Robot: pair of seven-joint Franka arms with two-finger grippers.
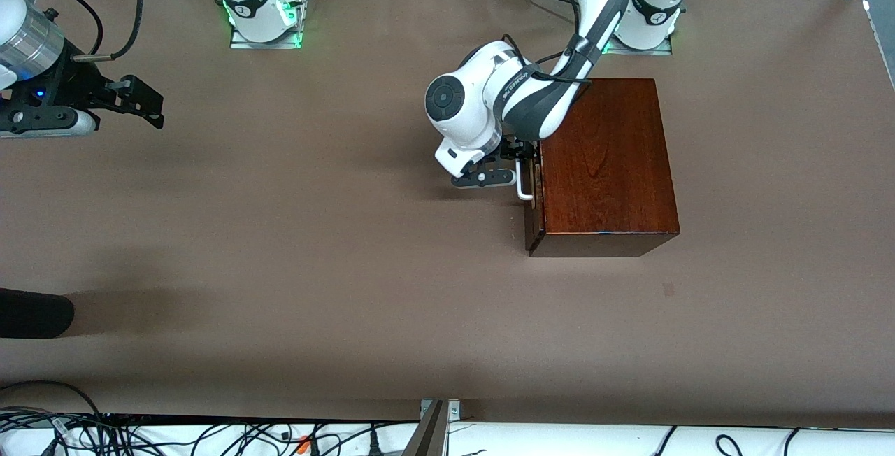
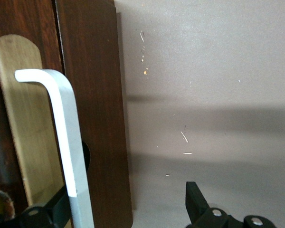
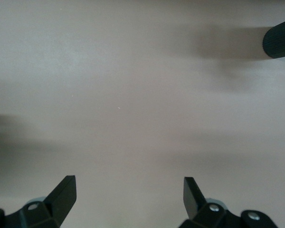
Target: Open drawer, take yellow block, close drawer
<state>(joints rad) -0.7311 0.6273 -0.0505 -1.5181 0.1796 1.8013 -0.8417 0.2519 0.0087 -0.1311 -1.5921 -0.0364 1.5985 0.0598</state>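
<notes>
The brown table carries a wooden box toward the left arm's end. The left arm is bent down beside the box, its left claw spread open around the white handle of the drawer (barely pulled out). The right claw waits open over bare table. The yellow block cannot be made out.
</notes>
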